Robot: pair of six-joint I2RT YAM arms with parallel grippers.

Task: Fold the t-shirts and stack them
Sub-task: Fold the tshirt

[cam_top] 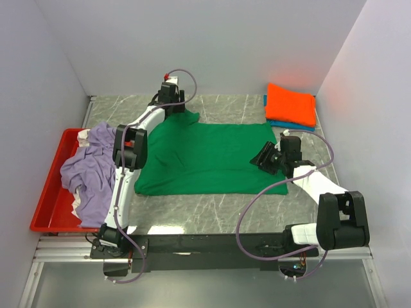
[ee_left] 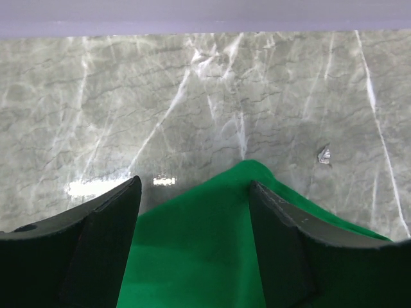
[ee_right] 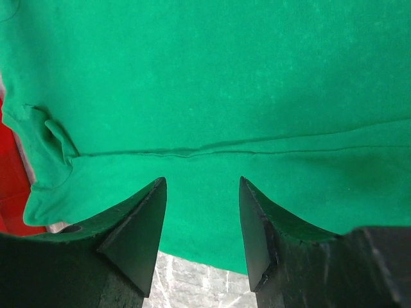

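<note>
The bright green t-shirt [cam_top: 212, 157] lies spread flat in the middle of the marble table. My left gripper [cam_top: 174, 106] is at the shirt's far left corner. In the left wrist view it [ee_left: 194, 183] stands open, and the pointed green corner [ee_left: 212, 250] lies loose between its fingers. My right gripper [cam_top: 259, 159] hovers over the shirt's right part. It [ee_right: 201, 179] is open above the green cloth [ee_right: 205, 77], near a seam and the cloth's edge. An orange t-shirt [cam_top: 290, 104] sits folded on a blue one [cam_top: 292, 126] at the back right. A lavender t-shirt [cam_top: 90, 170] is heaped on the tray.
A red plastic tray [cam_top: 48, 199] stands at the left edge of the table; its red also shows at the left edge of the right wrist view [ee_right: 9, 186]. White walls close in the back and both sides. Bare marble [cam_top: 212, 212] runs in front of the green shirt.
</note>
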